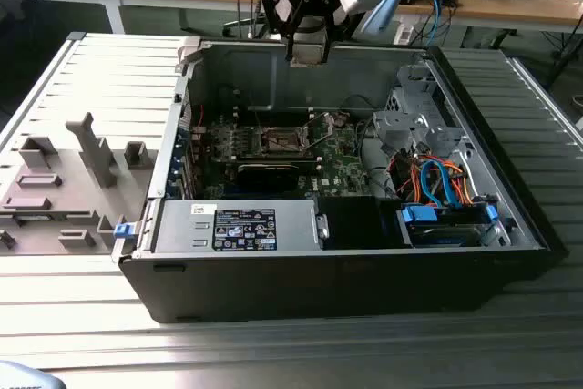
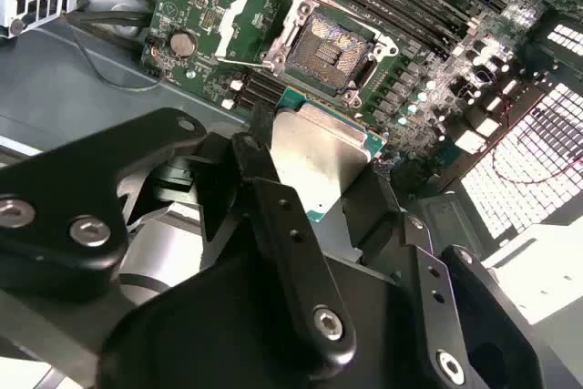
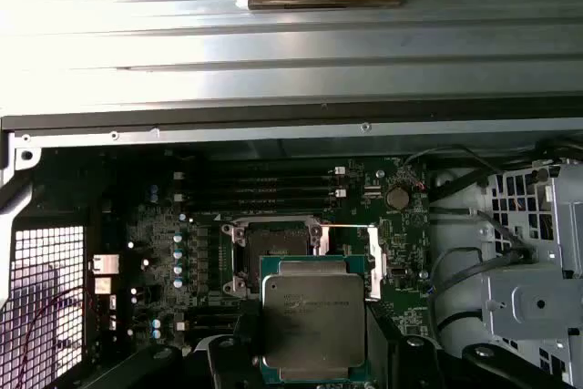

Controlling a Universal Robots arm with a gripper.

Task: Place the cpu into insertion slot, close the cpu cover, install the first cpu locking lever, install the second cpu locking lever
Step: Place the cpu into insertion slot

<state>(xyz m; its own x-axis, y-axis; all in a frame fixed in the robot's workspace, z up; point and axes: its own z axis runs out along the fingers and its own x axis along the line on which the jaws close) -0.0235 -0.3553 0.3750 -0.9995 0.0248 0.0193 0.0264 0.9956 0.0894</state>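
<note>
A grey parts tray [image 1: 64,179] lies on the table [image 1: 273,353], at the exterior view's left of the open computer case [image 1: 319,261]. Above the case, the end effector [image 1: 308,52] is clamped on the cpu [image 3: 312,316], clear of the empty insertion slot [image 3: 276,245].

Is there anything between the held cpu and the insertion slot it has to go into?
Nothing visible. The gripper holds the cpu above the open case, and in both wrist views the insertion slot lies bare, its dark centre exposed. The cpu cover is swung off to one side of it.
</note>
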